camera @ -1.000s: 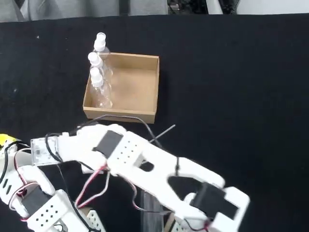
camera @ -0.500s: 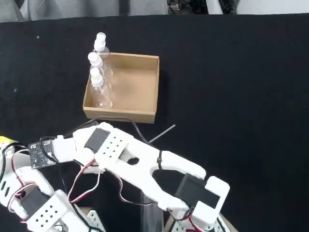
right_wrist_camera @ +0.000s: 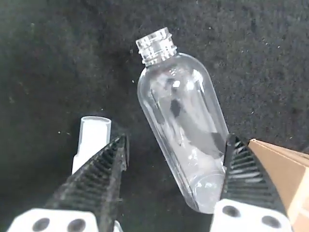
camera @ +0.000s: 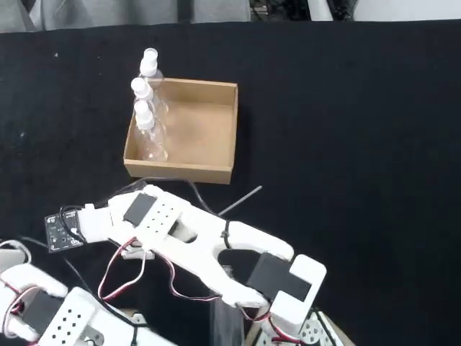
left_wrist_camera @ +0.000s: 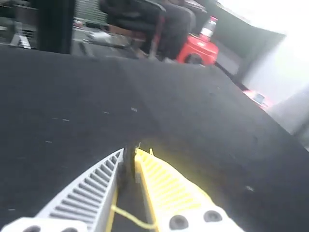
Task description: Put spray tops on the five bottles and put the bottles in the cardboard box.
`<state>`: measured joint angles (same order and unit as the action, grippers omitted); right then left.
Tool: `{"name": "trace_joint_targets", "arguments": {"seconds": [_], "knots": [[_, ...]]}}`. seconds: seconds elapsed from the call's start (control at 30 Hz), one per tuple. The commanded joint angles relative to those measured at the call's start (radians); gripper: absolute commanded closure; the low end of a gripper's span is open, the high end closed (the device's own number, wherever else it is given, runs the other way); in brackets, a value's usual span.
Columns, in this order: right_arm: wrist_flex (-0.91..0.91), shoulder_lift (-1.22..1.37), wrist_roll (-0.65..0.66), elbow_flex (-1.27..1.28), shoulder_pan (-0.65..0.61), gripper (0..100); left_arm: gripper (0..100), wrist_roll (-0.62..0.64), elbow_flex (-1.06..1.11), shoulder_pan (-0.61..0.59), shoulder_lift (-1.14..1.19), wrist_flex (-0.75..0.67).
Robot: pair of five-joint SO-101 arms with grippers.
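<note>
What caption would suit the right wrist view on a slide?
Open pincer above a capless clear bottle, white spray top beside it.

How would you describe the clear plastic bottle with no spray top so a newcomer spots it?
On the black table, look between the open black fingers of the right gripper, beside a corner of the brown cardboard box. A clear plastic bottle lies on its side. Unlike the three capped bottles standing at the box, its threaded neck is bare; a loose white spray top lies alongside.
</note>
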<state>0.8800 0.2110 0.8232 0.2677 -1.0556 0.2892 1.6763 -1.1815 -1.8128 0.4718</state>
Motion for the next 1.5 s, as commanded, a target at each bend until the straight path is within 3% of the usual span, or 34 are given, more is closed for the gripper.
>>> {"name": "trace_joint_targets", "arguments": {"seconds": [0.0, 0.2, 0.77, 1.03, 1.47], "knots": [[-0.023, -0.002, -0.005, -0.081, 0.028, 72.6, 97, -0.006, 0.024, -0.124, -0.008, -0.021], [-0.034, -0.001, 0.003, -0.087, 0.058, 72.6, 97, -0.006, 0.024, -0.205, -0.009, 0.017], [-0.037, 0.186, -0.005, -0.197, 0.064, 72.8, 97, -0.008, 0.024, -0.209, -0.009, 0.092], [-0.037, 0.188, -0.003, -0.196, 0.066, 85.7, 97, -0.008, 0.024, -0.209, -0.009, 0.094], [0.032, 0.116, -0.005, -0.189, 0.094, 86.1, 97, -0.008, 0.024, -0.203, -0.009, 0.094]]}}
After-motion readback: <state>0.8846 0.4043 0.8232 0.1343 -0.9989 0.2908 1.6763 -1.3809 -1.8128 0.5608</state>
